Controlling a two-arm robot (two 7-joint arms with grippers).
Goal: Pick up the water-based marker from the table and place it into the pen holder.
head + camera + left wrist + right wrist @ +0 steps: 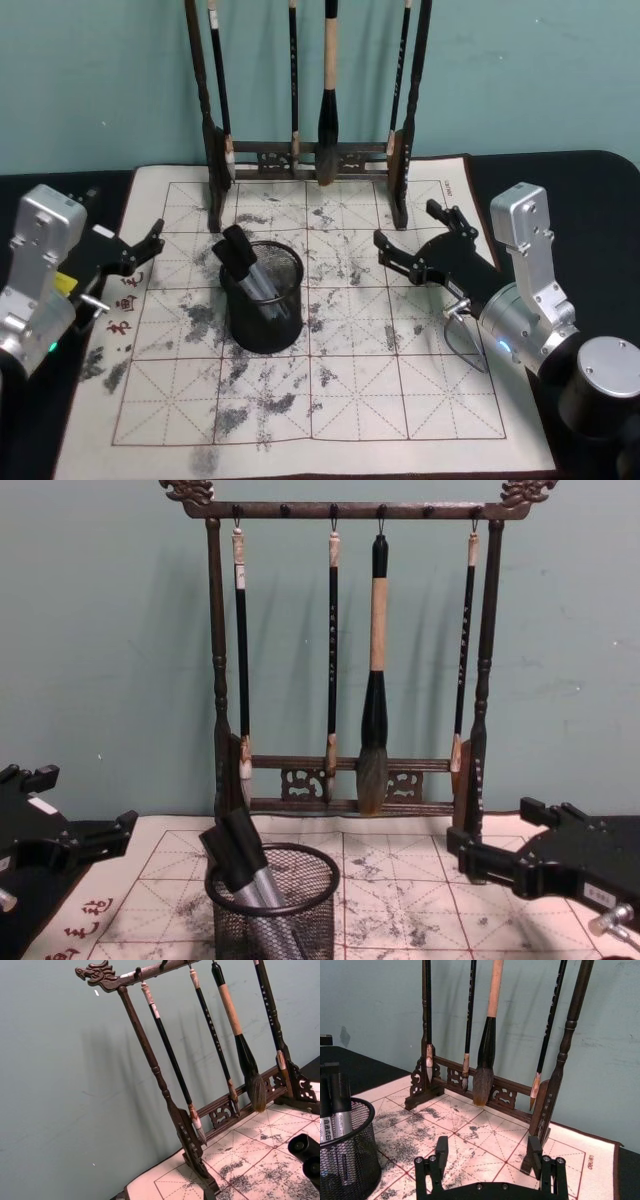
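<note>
The pen holder point(262, 338), a black wire-mesh cup, stands on the white mat point(400, 390) left of centre. Water-based markers point(240, 256) with black caps and grey barrels lean inside it, caps up. They also show in the chest view as markers point(240, 855) in the pen holder point(275, 925), and in the right wrist view as markers point(335, 1102) in the pen holder point(355, 1160). My left gripper point(145, 258) hovers open and empty at the mat's left edge. My right gripper point(407, 225) is open and empty to the holder's right, also seen as the right gripper point(487, 1152).
A tall dark wooden brush rack point(310, 155) with several hanging brushes stands at the mat's far edge, against the teal wall. The mat carries red grid lines and grey ink smudges. The dark table point(590, 190) shows around it.
</note>
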